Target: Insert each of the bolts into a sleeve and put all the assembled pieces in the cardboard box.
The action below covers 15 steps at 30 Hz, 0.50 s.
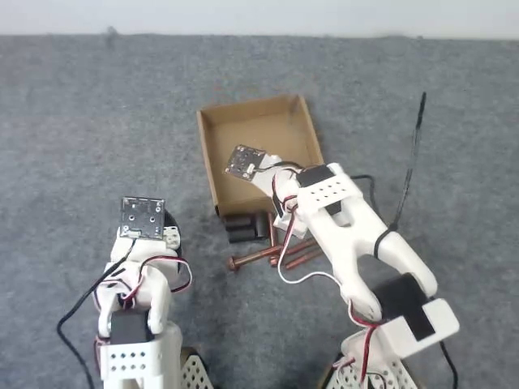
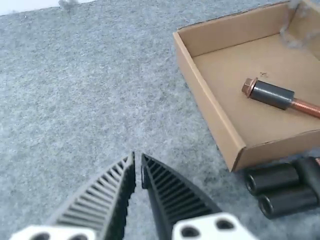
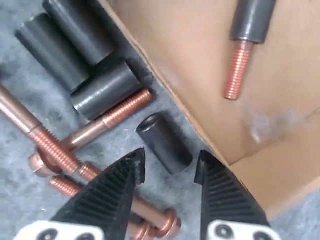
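The right gripper (image 3: 171, 164) hangs open over a loose sleeve (image 3: 165, 142) lying just beside the cardboard box (image 3: 200, 65). The sleeve looks rigid, smooth and probably fairly heavy, so a pinch across its middle suits best. The left gripper (image 2: 138, 162) is closed on nothing

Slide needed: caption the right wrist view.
Open right claw over a dark cylindrical sleeve beside the brown cardboard box.
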Each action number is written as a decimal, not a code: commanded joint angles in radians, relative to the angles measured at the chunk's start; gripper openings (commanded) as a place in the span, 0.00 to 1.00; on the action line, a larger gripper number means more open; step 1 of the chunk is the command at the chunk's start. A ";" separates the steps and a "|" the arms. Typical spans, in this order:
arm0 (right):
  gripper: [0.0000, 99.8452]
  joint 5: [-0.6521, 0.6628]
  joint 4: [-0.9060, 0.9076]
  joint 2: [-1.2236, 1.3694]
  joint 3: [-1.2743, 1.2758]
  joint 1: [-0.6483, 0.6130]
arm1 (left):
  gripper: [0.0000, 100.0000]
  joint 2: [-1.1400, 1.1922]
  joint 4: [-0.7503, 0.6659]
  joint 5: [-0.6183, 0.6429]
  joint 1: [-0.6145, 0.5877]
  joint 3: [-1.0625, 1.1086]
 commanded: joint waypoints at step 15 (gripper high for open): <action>0.17 0.281 -0.047 0.130 -0.074 -0.012 | 0.02 0.017 -0.026 -0.017 -0.008 -0.008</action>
